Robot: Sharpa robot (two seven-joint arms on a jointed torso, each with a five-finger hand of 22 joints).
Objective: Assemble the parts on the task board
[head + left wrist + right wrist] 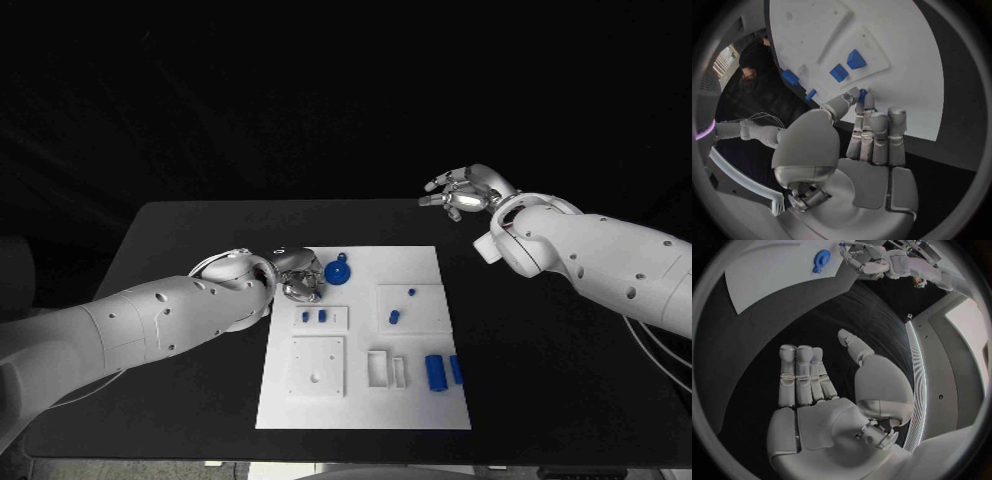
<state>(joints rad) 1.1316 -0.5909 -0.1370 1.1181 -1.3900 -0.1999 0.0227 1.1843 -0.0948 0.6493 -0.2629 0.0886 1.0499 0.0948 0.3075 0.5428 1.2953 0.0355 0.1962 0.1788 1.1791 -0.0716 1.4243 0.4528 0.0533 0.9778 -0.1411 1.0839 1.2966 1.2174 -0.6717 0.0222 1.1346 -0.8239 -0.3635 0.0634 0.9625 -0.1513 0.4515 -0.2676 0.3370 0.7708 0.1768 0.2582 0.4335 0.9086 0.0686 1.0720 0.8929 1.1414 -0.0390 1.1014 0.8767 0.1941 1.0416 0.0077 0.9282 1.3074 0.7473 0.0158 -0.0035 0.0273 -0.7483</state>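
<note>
The white task board [361, 400] lies in the middle of the black table. My left hand [296, 274] is down at the board's far left corner, beside a round blue part [336, 272]. In the left wrist view its thumb and a fingertip pinch a small blue part [862, 94], the other fingers held straight. Small blue pegs [304, 316] [394, 317] stand in raised white plates, and two blue blocks [434, 370] lie near the right edge. My right hand [464, 192] is held above the table beyond the board's far right corner, fingers apart and holding nothing.
Raised white fixtures [317, 365] sit on the board's near half. Bare black table [188, 230] surrounds the board on all sides. In the right wrist view the round blue part [821, 260] and my left hand [864, 260] appear far off.
</note>
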